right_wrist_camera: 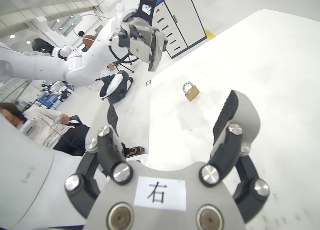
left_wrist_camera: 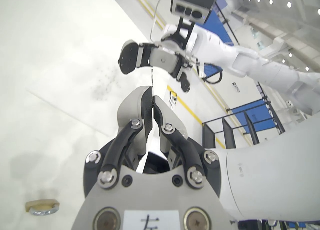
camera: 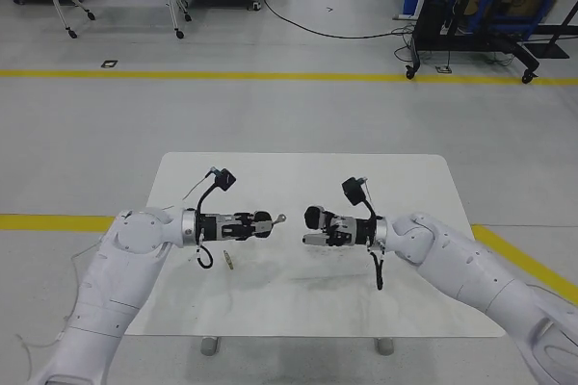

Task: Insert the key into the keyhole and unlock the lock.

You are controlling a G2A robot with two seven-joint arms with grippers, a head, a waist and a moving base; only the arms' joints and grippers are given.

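My left gripper (camera: 267, 224) hovers above the middle of the white table (camera: 414, 298), shut on a thin metal key (camera: 280, 219). The key's round head sticks out past the fingertips of this gripper (left_wrist_camera: 152, 96) and points toward the right arm. A brass padlock (camera: 228, 258) with a silver shackle lies flat on the table, below and beside the left forearm. It appears in both wrist views (left_wrist_camera: 42, 207) (right_wrist_camera: 191, 92). My right gripper (camera: 311, 229) faces the left one across a small gap. It is open (right_wrist_camera: 172, 106) and holds nothing.
The table's near edge (camera: 318, 334) lies just below both arms. A yellow floor line (camera: 270, 75) runs behind the table. A grey drawer cabinet (right_wrist_camera: 180, 23) stands on the floor beyond the table's left end.
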